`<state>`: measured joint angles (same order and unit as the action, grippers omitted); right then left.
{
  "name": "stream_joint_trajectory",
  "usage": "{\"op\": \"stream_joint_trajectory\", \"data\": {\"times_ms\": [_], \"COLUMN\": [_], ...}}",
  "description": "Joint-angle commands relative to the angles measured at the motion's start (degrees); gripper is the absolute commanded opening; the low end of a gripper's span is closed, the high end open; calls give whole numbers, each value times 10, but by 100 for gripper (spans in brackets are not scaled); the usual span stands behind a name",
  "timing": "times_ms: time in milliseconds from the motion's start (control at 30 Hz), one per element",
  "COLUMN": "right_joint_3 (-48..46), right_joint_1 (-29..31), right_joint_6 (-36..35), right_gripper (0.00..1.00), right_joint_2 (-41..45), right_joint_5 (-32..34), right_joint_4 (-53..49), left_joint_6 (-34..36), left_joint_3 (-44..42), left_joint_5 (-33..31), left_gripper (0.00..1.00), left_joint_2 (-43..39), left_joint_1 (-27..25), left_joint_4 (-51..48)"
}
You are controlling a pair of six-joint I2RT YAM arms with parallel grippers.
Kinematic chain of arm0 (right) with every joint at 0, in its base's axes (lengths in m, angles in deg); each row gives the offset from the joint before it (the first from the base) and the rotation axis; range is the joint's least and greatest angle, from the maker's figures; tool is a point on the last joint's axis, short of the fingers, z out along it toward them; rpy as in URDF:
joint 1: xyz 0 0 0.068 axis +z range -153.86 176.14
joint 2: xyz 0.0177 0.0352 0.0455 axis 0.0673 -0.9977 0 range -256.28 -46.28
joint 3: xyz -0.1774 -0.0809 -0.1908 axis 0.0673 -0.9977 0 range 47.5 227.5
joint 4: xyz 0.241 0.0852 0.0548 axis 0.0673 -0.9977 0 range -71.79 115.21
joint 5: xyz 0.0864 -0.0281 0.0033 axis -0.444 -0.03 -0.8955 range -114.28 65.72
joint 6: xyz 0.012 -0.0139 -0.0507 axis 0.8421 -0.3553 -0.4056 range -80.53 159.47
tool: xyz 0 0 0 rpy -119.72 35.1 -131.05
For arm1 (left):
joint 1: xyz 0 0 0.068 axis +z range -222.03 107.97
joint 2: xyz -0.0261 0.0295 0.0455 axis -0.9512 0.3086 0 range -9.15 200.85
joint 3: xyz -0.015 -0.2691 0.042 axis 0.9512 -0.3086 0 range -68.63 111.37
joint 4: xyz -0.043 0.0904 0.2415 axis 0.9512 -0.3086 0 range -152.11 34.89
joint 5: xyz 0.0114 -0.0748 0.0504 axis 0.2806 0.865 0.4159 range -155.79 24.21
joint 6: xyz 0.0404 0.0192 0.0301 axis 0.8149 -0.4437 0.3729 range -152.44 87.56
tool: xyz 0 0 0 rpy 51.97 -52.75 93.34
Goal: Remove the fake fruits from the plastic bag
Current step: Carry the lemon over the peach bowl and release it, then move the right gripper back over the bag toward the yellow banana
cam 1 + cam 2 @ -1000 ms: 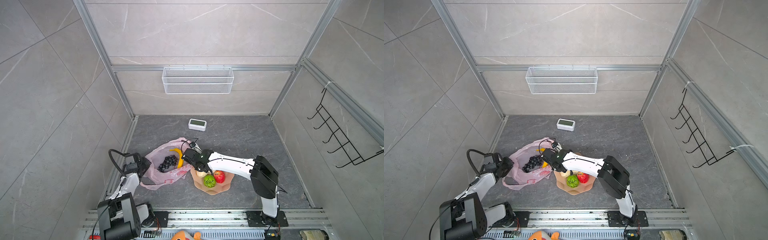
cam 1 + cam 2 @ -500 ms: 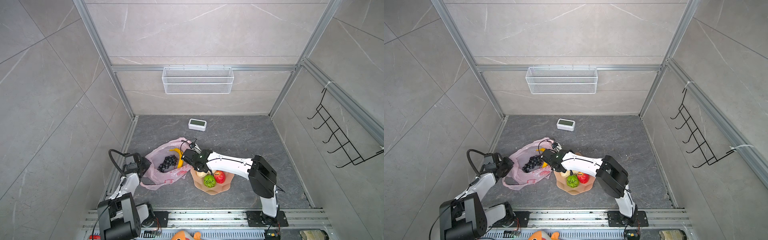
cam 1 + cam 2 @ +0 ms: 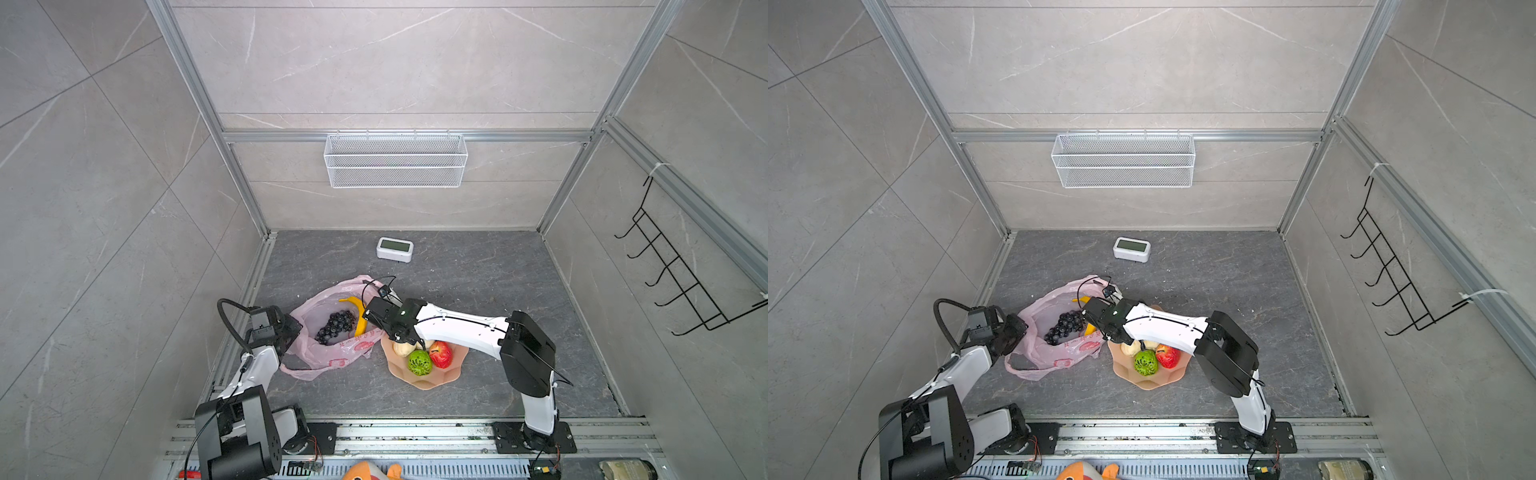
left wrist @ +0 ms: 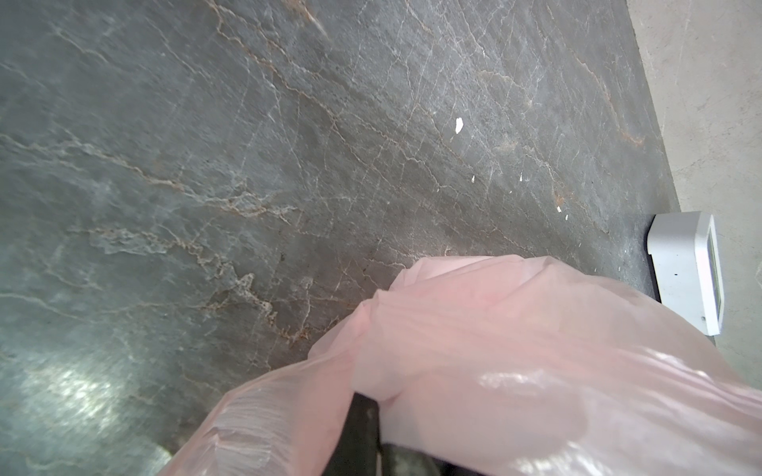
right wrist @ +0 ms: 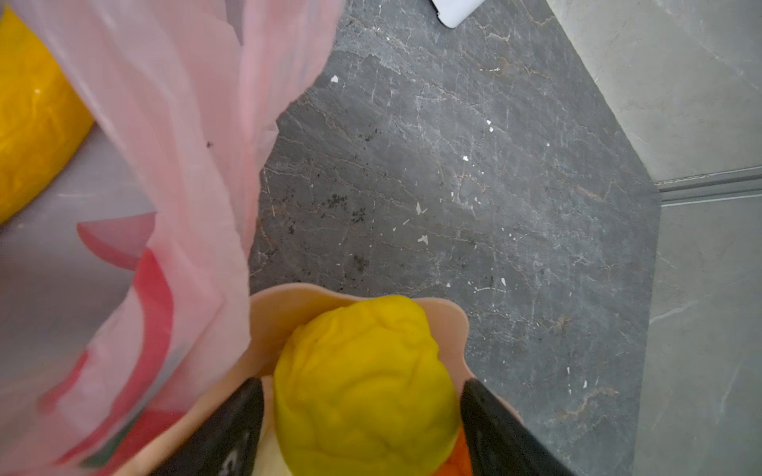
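Note:
The pink plastic bag (image 3: 332,357) lies open on the floor, with the dark grape bunch (image 3: 336,326) and the yellow banana (image 3: 356,309) inside. My left gripper (image 3: 291,328) is shut on the bag's left edge, and pink film (image 4: 515,350) drapes over its fingers (image 4: 358,432). My right gripper (image 5: 361,385) stands open over the peach bowl's rim (image 5: 280,313). The yellow lemon (image 5: 363,379) rests between its fingers with a narrow gap on each side. In the bowl (image 3: 428,380) lie the green bumpy fruit (image 3: 419,361), the red apple (image 3: 441,354) and a beige lump (image 3: 401,348).
A white clock-like device (image 3: 395,249) stands at the back of the floor. A wire basket (image 3: 395,160) hangs on the back wall and a black hook rack (image 3: 681,270) on the right wall. An orange plush toy (image 3: 370,471) pokes up at the front rail.
The right arm has shifted slightly right over the bowl and its jaws have widened around the lemon. The left arm and the bag have not moved.

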<state>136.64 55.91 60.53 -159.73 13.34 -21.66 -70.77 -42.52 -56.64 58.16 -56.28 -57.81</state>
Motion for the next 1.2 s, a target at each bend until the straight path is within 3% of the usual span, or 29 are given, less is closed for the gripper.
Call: {"op": "stream_joint_trajectory", "data": {"times_ms": [0,567,667,900,1033,1167], "right_joint_3": [-3,-15,-16,-4,61,162], "right_joint_1": [2,1,2,5,6,6], "right_joint_6": [12,26,31,57,63,60], "right_gripper": [78,75,74,72,70,66], "right_joint_2": [35,81,101,101,34,-54], "right_joint_5": [-27,-65,-93,-226,-273,-258], "right_joint_4": [-2,26,54,157,154,90], "left_joint_6": [13,23,36,54,62,76], "left_joint_3": [0,3,11,24,38,40], "left_joint_5": [-4,2,-41,-149,-184,-222], "left_gripper": [0,0,0,0,0,0], "left_joint_2": [-5,-11,-35,-94,-103,-111], "left_joint_1": [-1,-13,-58,-156,-204,-235], "left_joint_4": [5,8,-9,-65,-98,-107]}}
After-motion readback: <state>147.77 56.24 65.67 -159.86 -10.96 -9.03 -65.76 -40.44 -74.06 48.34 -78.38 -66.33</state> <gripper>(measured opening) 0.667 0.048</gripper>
